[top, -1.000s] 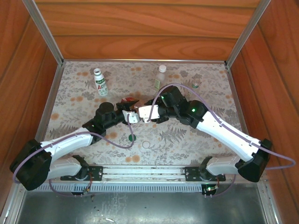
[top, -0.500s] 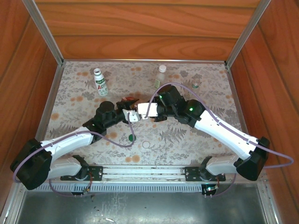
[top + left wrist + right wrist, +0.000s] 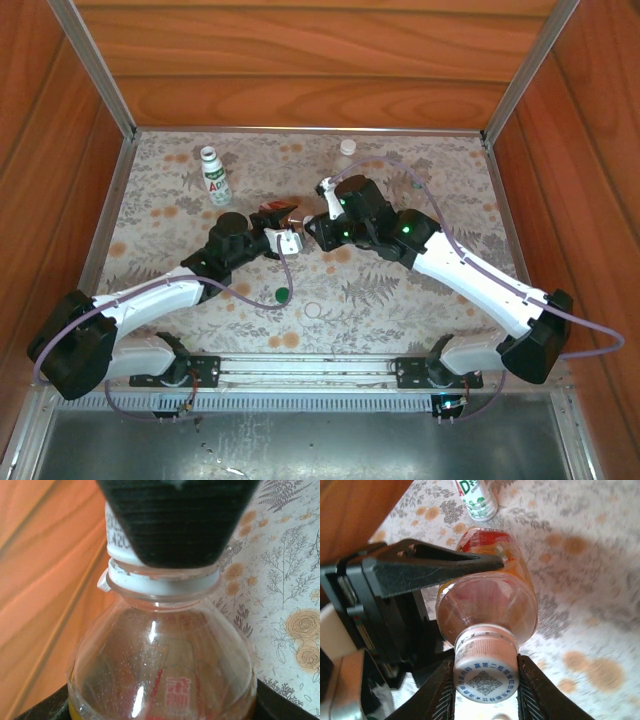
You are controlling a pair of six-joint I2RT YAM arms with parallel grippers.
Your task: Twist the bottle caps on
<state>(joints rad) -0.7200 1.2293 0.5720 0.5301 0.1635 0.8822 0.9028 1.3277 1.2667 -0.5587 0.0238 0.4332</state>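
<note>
- The floral surface carries everything. The amber bottle is held above its middle, and everything below is placed from that bottle.
- The left pincer is clamped around the amber bottle's body. It holds the bottle tipped over, neck toward the right arm.
- The right pincer is closed on the white cap at the amber bottle's mouth, one finger on each side (the printed code faces its wrist camera).
- The white bottle stands upright beyond the amber bottle and to its left, well apart. Its mouth looks open from above.
- The top of a clear bottle shows beyond the amber bottle to its right, behind the right arm. It looks capped.
- A dark green cap lies loose on the near side of the amber bottle, with a clear cap near it.
- Progress, as a judgement: in the left wrist view the white cap sits down close to the neck ring, so this bottle seems nearly or fully done. The two loose caps mean most of the job remains.
</note>
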